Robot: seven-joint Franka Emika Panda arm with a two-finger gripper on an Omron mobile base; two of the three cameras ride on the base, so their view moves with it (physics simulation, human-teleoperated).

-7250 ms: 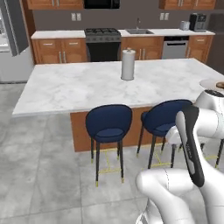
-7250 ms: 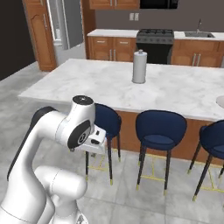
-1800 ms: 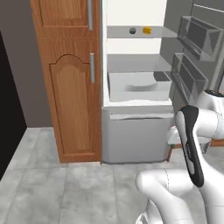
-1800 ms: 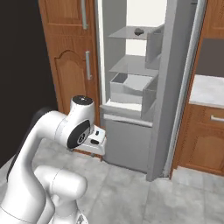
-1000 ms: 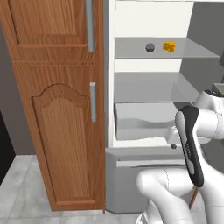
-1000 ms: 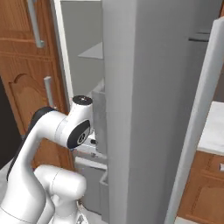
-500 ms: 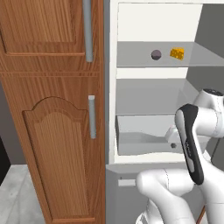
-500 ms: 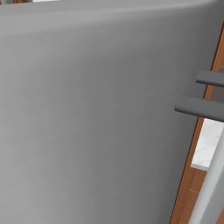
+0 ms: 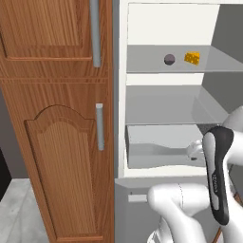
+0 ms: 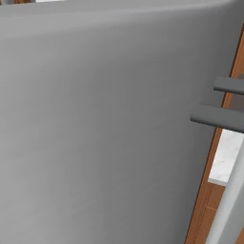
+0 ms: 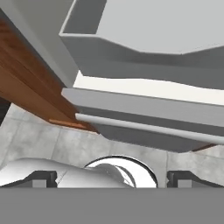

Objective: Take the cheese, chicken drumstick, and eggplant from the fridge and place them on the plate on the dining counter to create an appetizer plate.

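The end effector (image 11: 112,177) shows in the hand view as two dark finger tips (image 11: 41,178) at the bottom edge, set wide apart, with nothing between them. It points down at the front of the fridge (image 9: 161,104), whose wavy-fronted drawer (image 11: 144,52) lies just ahead of it. Under the drawer run a pale ledge and a grey front panel, and below them a grey tiled floor (image 11: 48,140). A strip of brown wood crosses the left side of that view.

In the left base view the white arm (image 9: 216,180) rises at the lower right, its dark-striped link standing in front of the fridge's lower compartment. The fridge is open, with pale grey shelves inside. On the upper shelf (image 9: 156,61) sits the cheese (image 9: 191,58), a small yellow-orange chunk, toward the right. Just beside it, on its left, is a small dark rounded lump, likely the eggplant (image 9: 169,59), though it is too small to tell for sure. The two are near each other but apart. The shelf below them is bare, and the drawer sits under it.

Left of the fridge stands a brown wooden cupboard (image 9: 57,118) with grey bar handles (image 9: 99,127).

In the right base view a broad grey surface, seemingly the fridge door (image 10: 95,124), stands very close to the camera, with two grey bars (image 10: 219,116) at its right edge and brown wood beyond.
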